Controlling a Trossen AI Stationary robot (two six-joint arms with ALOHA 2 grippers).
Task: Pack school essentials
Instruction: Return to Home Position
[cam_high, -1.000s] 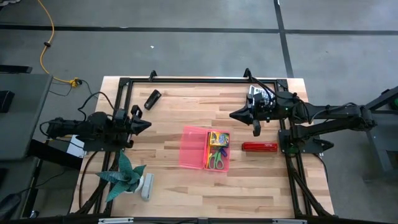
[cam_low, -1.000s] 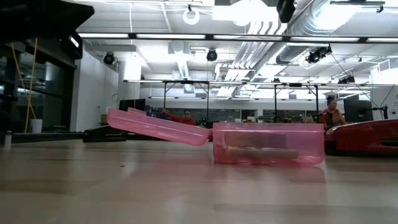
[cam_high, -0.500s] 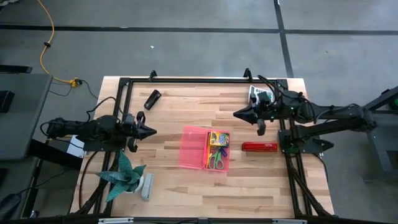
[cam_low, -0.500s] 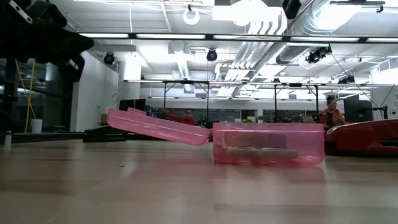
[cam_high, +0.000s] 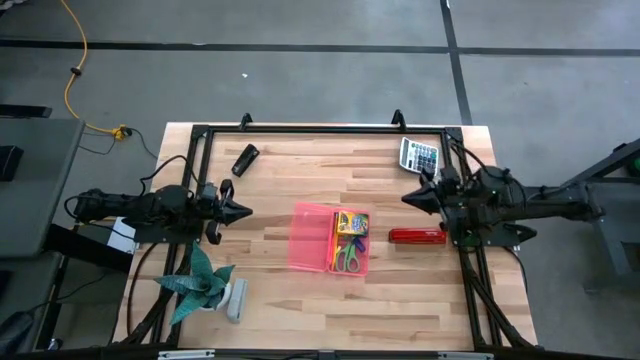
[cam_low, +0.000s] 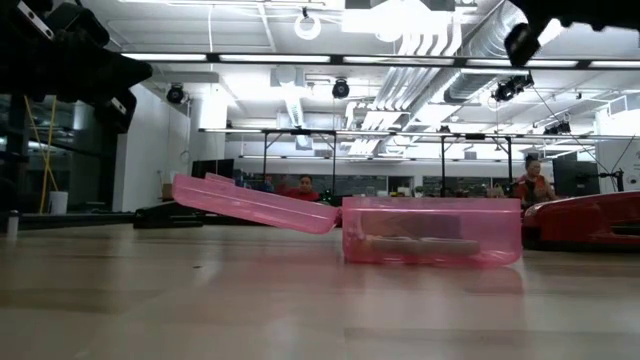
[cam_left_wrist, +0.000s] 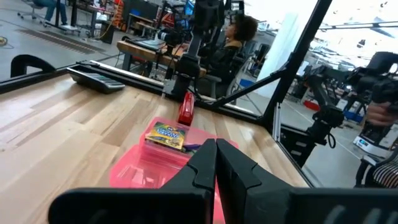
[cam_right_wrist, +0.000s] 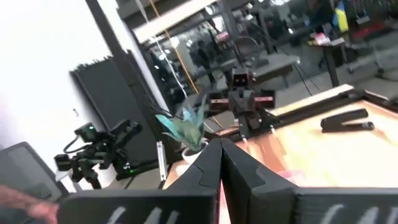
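Packed pink supply box lies open in the middle of the tabletop, with both hands clenched on nothing at the sides.

The pink supply box (cam_high: 350, 262) rests on the wooden tabletop (cam_high: 300, 180), and its lid (cam_high: 308, 237) is folded out toward the left arm and tilted up in the low view. Inside the tray, the yellow-green crayon box (cam_high: 352, 222) lies at the far end and the green-handled scissors (cam_high: 347, 257) at the near end. The left hand (cam_high: 243, 210) hovers near the left edge, fingers pressed together, pointing at the box. The right hand (cam_high: 406, 198) sits by the right edge, fingers also pressed together, above a red stapler (cam_high: 417, 236) lying just beside the box. A calculator (cam_high: 419, 155) rests at the far right corner.
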